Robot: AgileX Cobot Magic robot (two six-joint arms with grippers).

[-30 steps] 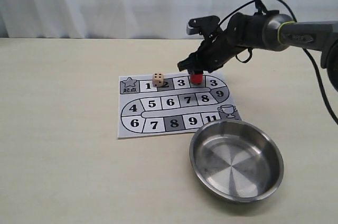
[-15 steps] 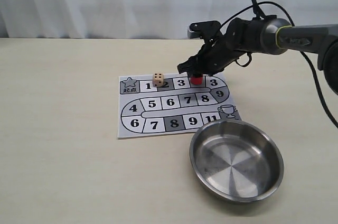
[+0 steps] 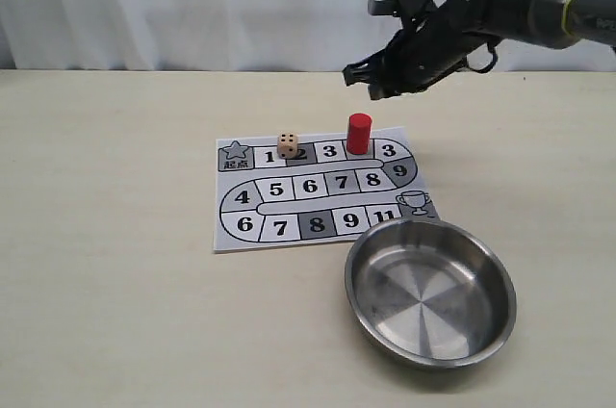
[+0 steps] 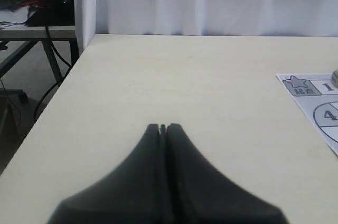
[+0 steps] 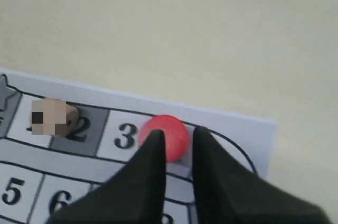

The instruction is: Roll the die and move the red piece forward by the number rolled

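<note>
Beige table (image 3: pixel 115 235) and a white curtain (image 3: pixel 192 4) form the scene; the board (image 3: pixel 310 187) lies flat at the table's middle and serves as the reference.

1. Left gripper (image 4: pixel 163 128): parked well clear of the board, off its star corner. Fingers are pressed together and hold nothing.
2. Die (image 3: pixel 287 145): rests on the board's top row, across the border of squares 1 and 2. The pip count on its upper face is too small to read.
3. Red piece (image 3: pixel 358 133): stands on the top row, on the square between the two squares marked 3. Its own square number is hidden under it. Long axis is vertical, square to the board; the flat end faces up. As a plain cylinder it has no front.
4. Right gripper (image 5: pixel 177 131): hangs above the piece, clear of it. Fingers are parted by roughly the piece's width and are empty.
5. Bowl (image 3: pixel 380 264): steel, empty, just beside the board's trophy corner.

Step in hand, as judged: the die lies at rest and the piece stands free, so the move step looks to be at or near its end.

Next move calls for reading the upper face of the die and checking it against the piece's square. If correction is needed, descend straight along the vertical axis, close across the cylinder's sides and keep it upright.
</note>
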